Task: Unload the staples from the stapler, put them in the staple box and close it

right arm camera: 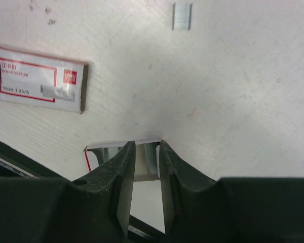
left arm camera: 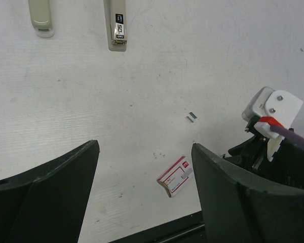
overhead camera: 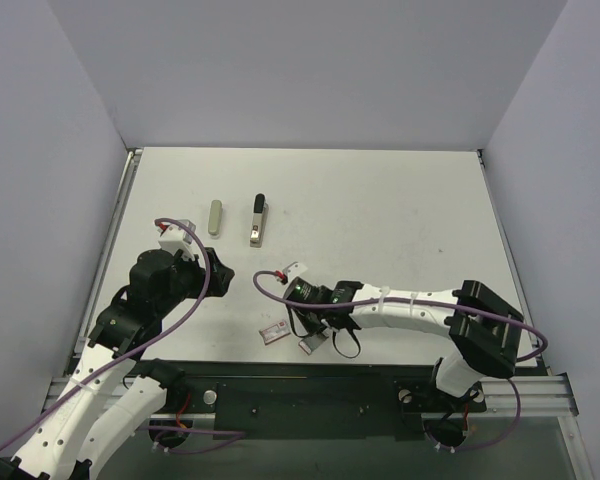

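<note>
The stapler (overhead camera: 257, 222) is a slim grey-silver bar with a black tip, lying far back on the table; its near end shows in the left wrist view (left arm camera: 116, 28). My right gripper (overhead camera: 315, 335) hovers at the near edge over a small open white tray (right arm camera: 99, 151). Its jaws (right arm camera: 146, 147) stand a narrow gap apart, and a silvery strip that may be staples shows between the tips. I cannot tell whether the strip is gripped. A short loose piece of staples (right arm camera: 182, 16) lies on the table beyond. My left gripper (left arm camera: 144, 146) is wide open and empty, well short of the stapler.
A red-and-white staple box (overhead camera: 274, 333) lies just left of the right gripper (right arm camera: 38, 78) (left arm camera: 175, 175). A pale grey oblong piece (overhead camera: 215, 217) lies left of the stapler. The table's black front rail (overhead camera: 280, 375) runs close in front of the tray, on the robot's side.
</note>
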You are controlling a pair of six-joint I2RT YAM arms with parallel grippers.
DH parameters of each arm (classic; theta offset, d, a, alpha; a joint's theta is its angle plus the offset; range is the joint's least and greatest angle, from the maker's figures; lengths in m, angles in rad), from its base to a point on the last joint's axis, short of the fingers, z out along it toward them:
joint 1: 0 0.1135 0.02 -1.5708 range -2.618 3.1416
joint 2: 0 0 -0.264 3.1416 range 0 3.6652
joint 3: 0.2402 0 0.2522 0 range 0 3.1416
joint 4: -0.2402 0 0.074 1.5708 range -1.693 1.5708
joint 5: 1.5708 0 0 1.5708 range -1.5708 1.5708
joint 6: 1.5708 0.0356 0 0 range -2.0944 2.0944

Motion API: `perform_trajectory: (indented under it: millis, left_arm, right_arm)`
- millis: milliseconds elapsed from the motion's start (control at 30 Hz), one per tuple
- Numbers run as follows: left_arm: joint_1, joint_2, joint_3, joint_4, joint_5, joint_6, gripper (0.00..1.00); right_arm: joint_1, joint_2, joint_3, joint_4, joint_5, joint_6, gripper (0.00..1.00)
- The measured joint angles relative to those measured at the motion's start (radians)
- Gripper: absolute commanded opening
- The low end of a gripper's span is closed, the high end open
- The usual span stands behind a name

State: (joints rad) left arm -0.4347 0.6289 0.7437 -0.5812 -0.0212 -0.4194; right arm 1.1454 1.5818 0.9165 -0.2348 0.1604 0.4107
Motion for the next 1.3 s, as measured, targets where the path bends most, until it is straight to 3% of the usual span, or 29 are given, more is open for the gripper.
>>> perform_trajectory:
  millis: [167,367,633,1000,1300]
  left_arm:
    - [0.0,0.0,0.0,0.0,0.0,0.0,0.84]
    - [0.0,0.0,0.0,0.0,0.003,0.0,0.84]
    - [0.003,-0.002,0.0,-0.003,0.004,-0.012,0.9]
    - [0.013,-0.008,0.0,-0.007,0.004,-0.019,0.9]
    - [0.019,-0.013,0.0,-0.007,0.004,-0.019,0.9]
  right_arm:
    - [-0.068,0.0,0.039,0.006,-0.003,-0.036,0.29]
    - [-0.141,0.034,0.093,0.033,-0.048,-0.085,0.43]
    - [-0.163,0.161,0.177,0.055,-0.084,-0.113,0.47]
    - [-0.183,0.266,0.246,0.06,-0.066,-0.105,0.47]
    - [-0.184,0.312,0.271,0.063,-0.043,-0.089,0.39]
